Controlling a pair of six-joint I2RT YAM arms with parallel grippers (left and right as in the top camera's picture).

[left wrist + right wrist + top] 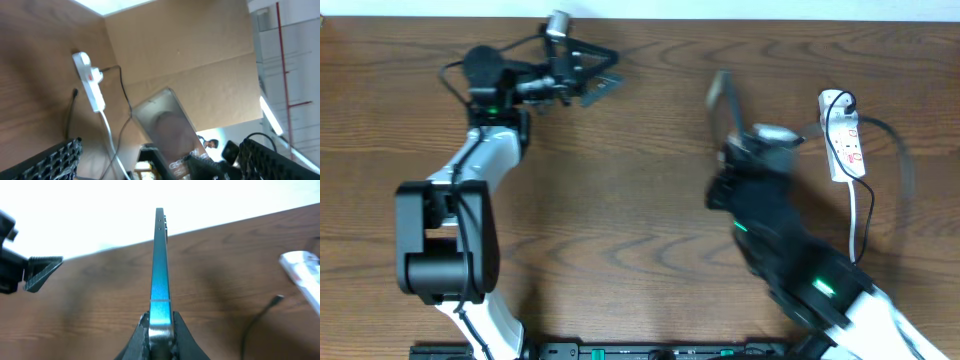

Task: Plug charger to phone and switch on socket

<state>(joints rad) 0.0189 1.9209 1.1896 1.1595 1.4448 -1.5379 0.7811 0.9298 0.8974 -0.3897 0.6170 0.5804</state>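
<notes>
Jaws of the right gripper are closed on the phone, clamping its near end. The phone is held edge-on, its length running straight out from the jaws toward the far side of the table. In the left wrist view its glossy face is turned toward the left arm, with the white lettering at the gripped end. Its far end stands clear of the table.

Jaws of the left gripper stand wide apart with nothing between them. This gripper sits near the far left edge of the table, well apart from the phone, with its opening facing the phone across bare wood.

The socket lies flat on the table at the far right, beside the right gripper and not touching it. Its red marks face up and its white cord runs toward the near edge.

The charger lies on the table. Its small black connector rests between the held phone and the socket, closer to the socket, and its thin cable trails back toward the near side. The connector touches neither the phone nor either set of jaws. The phone's port cannot be made out.
</notes>
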